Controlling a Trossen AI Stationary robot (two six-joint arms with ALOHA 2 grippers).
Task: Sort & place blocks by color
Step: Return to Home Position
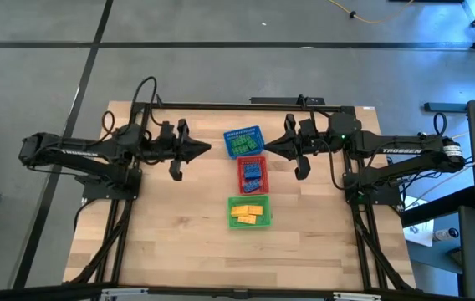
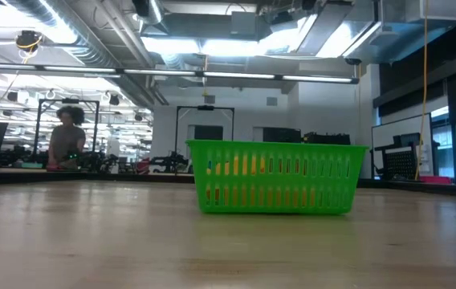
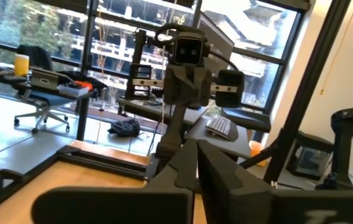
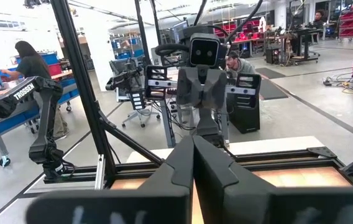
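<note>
Left pincer [image 1: 205, 149]: fingers pressed together, nothing in them, held up off the counter [image 1: 162, 242], tip aimed at the other arm. Right pincer [image 1: 268, 148]: same, closed & empty, pointing back at it. The blue basket [image 1: 231, 134] sits between the two tips, well below both, touched by neither.

Risk, as I read it: sorting looks done, so little left to spoil. But the arms are parked nose-to-nose over one end of the basket row. If either dips far down while folding back, a finger could clip the blue basket's rim & shove it, or spill the green blocks [image 1: 244, 147].

Blocks vs pincers:
- Green blocks: in the blue basket, between the tips & well lower.
- Blue blocks [image 1: 254, 174]: in the red basket [image 1: 240, 174], next along the row, off to one side of both tips.
- Yellow blocks [image 1: 249, 214]: in the green basket [image 1: 231, 211], last in the row, well apart from both pincers.

No loose block that I can spot.
</note>
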